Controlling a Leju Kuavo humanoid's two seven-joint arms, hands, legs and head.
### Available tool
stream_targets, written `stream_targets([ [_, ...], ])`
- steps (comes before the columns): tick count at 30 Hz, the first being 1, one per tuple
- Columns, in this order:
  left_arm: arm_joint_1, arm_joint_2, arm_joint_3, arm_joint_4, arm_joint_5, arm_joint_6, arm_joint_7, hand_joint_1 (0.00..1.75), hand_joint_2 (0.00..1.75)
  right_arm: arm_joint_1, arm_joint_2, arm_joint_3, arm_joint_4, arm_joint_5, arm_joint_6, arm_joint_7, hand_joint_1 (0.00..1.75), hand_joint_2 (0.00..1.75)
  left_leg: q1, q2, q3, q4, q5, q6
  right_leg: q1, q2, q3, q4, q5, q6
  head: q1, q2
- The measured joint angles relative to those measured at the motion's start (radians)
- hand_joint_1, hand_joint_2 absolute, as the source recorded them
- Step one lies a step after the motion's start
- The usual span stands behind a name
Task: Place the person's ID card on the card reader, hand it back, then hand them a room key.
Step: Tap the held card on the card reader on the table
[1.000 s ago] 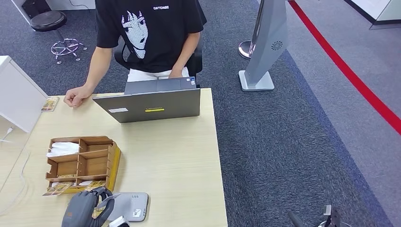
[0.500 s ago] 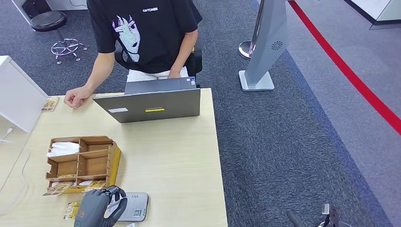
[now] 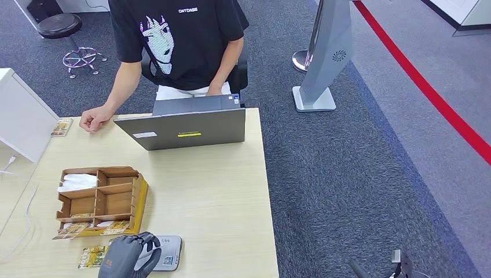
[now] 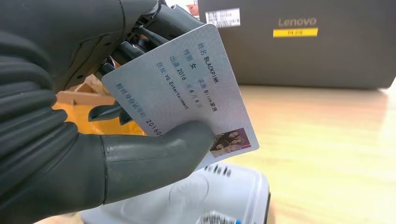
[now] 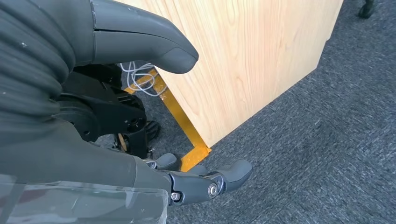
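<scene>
The table (image 3: 214, 191) is light wood and stands on dark grey carpet (image 3: 359, 174). A person (image 3: 173, 40) in a black printed T-shirt sits at its far edge, one fist resting on the tabletop. A grey laptop (image 3: 188, 128) stands open in front of the person, its lid back facing the robot. A wooden organizer (image 3: 101, 200) with several compartments stands on the near left part of the table, with printed cards (image 3: 92, 256) lying just beside its near edge. The card reader (image 3: 165, 253), a flat grey unit, lies at the near table edge. The left hand (image 3: 128, 258) is positioned over the card reader and grips the ID card (image 4: 187, 93) between thumb and fingers; the card is tilted above the reader, apart from it. The right hand (image 5: 140, 140) hangs beside the table with fingers released, holding nothing.
</scene>
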Motion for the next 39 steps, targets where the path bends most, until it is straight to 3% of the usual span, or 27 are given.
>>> stream_targets([
  [9,-0.031,0.009,-0.027,0.070,0.010,0.015,0.008,1.75,1.75,-0.001,0.000,0.001,0.009,-0.001,0.012,-0.010,0.00,1.75,0.000,0.000,0.000,0.000,0.000,0.000,0.000,0.000,0.000,0.000,0.000,0.000,0.000,0.000],
  [20,-0.062,0.009,-0.043,0.102,0.008,0.076,-0.043,1.75,1.75,-0.003,-0.002,0.005,0.019,0.000,0.031,-0.020,0.00,1.75,0.000,-0.001,0.000,0.000,0.000,0.000,0.000,-0.001,0.000,0.000,0.000,0.000,0.000,0.000],
  [23,-0.083,0.000,-0.041,0.048,-0.014,0.067,-0.076,1.75,1.75,-0.004,-0.002,0.011,0.023,0.001,0.034,-0.031,0.00,1.75,0.000,-0.002,0.000,0.000,0.001,0.000,0.000,-0.001,0.000,0.000,0.000,0.000,0.000,0.000],
  [27,-0.152,-0.035,-0.027,-0.094,-0.060,-0.025,-0.077,1.75,1.75,-0.008,-0.003,0.033,0.030,0.005,0.028,-0.047,0.00,1.75,0.000,-0.002,-0.001,0.000,0.001,0.001,0.000,-0.003,0.001,0.000,0.001,0.000,0.000,0.000],
  [33,-0.294,-0.076,-0.024,-0.229,-0.109,-0.088,-0.024,1.75,1.75,-0.016,-0.007,0.069,0.052,0.005,0.022,-0.060,0.00,1.75,0.000,-0.003,-0.001,0.000,0.003,0.001,0.000,-0.003,0.001,0.000,0.002,0.000,0.000,0.000],
  [39,-0.375,-0.096,-0.024,-0.263,-0.132,-0.110,0.030,1.75,1.75,-0.021,-0.010,0.089,0.070,0.005,0.015,-0.067,0.00,1.75,0.000,-0.004,-0.001,0.000,0.003,0.001,0.000,-0.003,0.000,0.000,0.001,0.000,0.000,0.000],
])
